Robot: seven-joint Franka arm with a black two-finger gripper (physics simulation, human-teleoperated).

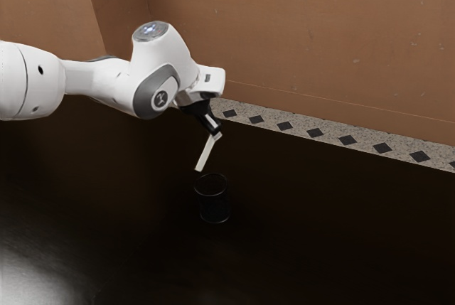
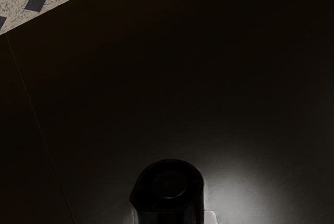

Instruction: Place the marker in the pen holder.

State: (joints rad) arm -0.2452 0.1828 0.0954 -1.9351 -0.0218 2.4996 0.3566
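Note:
My gripper (image 1: 216, 133) is shut on the upper end of the white marker (image 1: 206, 154) in the exterior view. The marker hangs at a slant, its lower end toward the exterior view's left, just above the rim of the black pen holder (image 1: 215, 210). That holder stands upright on the dark table, its round mouth facing up. In the wrist view the pen holder (image 2: 168, 182) is a dark round shape, with a small pale piece (image 2: 211, 217) beside it that may be part of the marker.
The dark table (image 1: 320, 220) spreads around the pen holder. Behind it run a speckled strip with dark diamonds (image 1: 315, 133) and a brown wall (image 1: 306, 35). A bright reflection (image 1: 28, 276) lies on the tabletop at the exterior view's lower left.

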